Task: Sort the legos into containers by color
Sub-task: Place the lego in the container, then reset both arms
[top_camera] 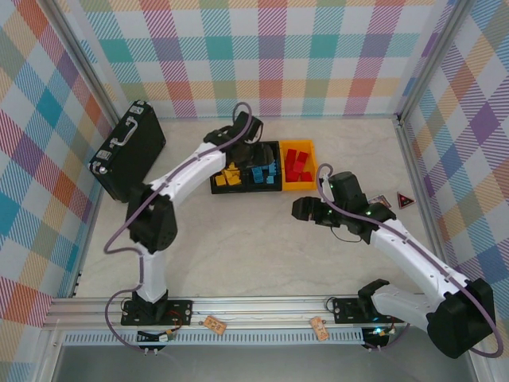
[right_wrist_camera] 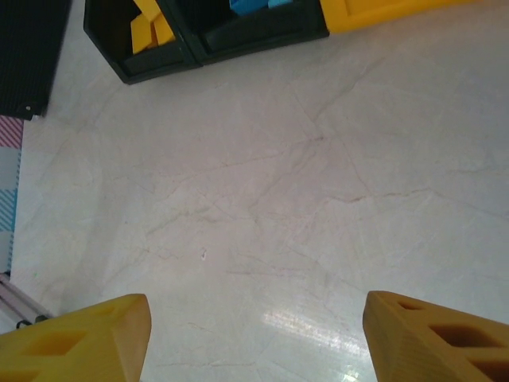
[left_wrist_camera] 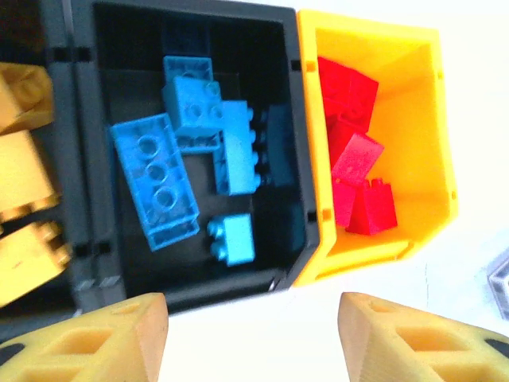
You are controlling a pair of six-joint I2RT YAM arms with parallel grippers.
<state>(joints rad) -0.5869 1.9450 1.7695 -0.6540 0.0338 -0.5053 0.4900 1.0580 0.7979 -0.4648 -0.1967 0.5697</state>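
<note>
Blue legos [left_wrist_camera: 155,179] lie jumbled in the middle black bin [left_wrist_camera: 296,135].

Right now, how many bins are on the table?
3, in a row: left black bin holds yellow bricks, middle black bin blue bricks, right yellow bin red bricks.

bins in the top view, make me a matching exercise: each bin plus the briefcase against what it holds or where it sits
Column A
1. left black bin
2. middle black bin
3. yellow-orange bin
4. briefcase

Column B
a. red bricks
b. by the left wall, apart from the bins
c. blue bricks
d. yellow-orange bricks

Pairs: 1-d, 2-c, 3-a, 4-b
</note>
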